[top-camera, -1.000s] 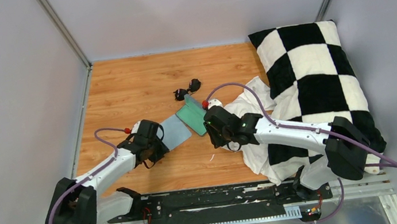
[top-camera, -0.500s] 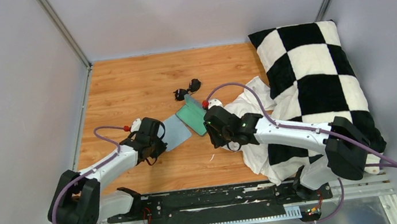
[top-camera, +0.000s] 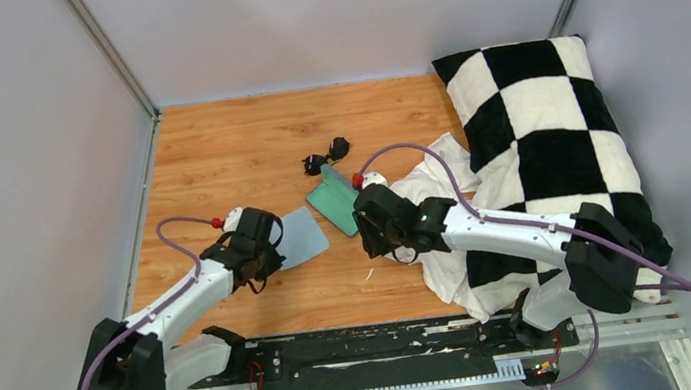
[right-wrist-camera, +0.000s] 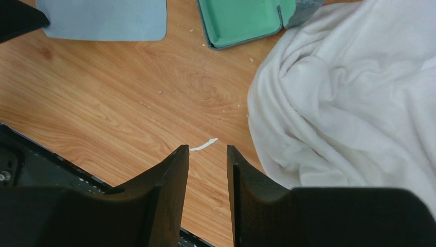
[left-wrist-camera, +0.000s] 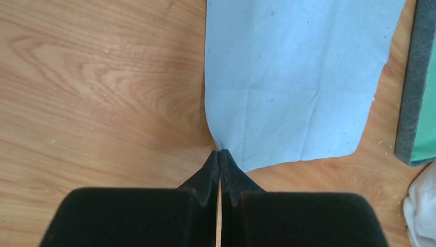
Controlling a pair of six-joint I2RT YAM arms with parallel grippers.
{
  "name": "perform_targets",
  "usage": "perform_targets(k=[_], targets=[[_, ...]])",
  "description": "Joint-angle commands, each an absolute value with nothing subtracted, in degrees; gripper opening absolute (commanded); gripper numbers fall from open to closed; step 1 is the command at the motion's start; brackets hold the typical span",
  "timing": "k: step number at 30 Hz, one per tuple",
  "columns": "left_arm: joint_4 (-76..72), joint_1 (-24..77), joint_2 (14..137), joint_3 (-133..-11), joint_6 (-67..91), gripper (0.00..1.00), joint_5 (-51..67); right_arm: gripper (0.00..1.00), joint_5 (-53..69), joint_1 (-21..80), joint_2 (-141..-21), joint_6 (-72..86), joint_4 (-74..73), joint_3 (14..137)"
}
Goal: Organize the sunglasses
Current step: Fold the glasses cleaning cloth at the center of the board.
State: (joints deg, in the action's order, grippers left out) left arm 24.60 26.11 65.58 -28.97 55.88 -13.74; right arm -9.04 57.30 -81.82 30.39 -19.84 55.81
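The black sunglasses [top-camera: 326,155] lie on the wooden table, beyond the open case [top-camera: 332,202] with its teal-green inside. The case also shows in the right wrist view [right-wrist-camera: 241,18] and at the right edge of the left wrist view [left-wrist-camera: 419,103]. My left gripper [top-camera: 273,250] [left-wrist-camera: 219,153] is shut on the near corner of a light blue cloth [top-camera: 300,235] [left-wrist-camera: 288,77] lying flat left of the case. My right gripper [top-camera: 381,246] [right-wrist-camera: 208,149] is open and empty above bare wood, on the near side of the case. The sunglasses are out of both wrist views.
A crumpled white cloth [top-camera: 433,204] [right-wrist-camera: 349,92] lies right of my right gripper, partly under a black-and-white checked pillow [top-camera: 545,128]. A small white scrap [right-wrist-camera: 204,145] lies on the wood by the right fingertips. Grey walls enclose the table.
My left gripper has drawn the blue cloth a little to the left and nearer, opening a gap between it and the case. The right arm has barely moved.
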Motion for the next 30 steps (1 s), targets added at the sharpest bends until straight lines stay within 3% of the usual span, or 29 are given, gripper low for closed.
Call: perform_targets(k=[1, 5, 12, 26, 30], targets=[[31.04, 26.46, 60.53, -27.32, 52.49, 0.00, -15.37, 0.39, -6.79, 59.35, -85.14, 37.03, -15.99, 56.32], [32.43, 26.41, 58.23, -25.99, 52.51, 0.00, -14.95, 0.39, -5.00, 60.28, -91.99, 42.69, -11.62, 58.83], [31.24, 26.37, 58.05, -24.71, 52.78, 0.00, -13.41, 0.30, -4.77, 60.72, -103.82, 49.85, -10.45, 66.08], [30.76, 26.37, 57.18, -24.08, 52.58, 0.00, -13.24, 0.34, -6.25, 60.91, -113.47, 51.83, -14.66, 72.46], [31.05, 26.31, 57.35, -23.99, 52.85, 0.00, -13.31, 0.29, -5.63, 60.91, -115.30, 51.28, -14.37, 73.45]])
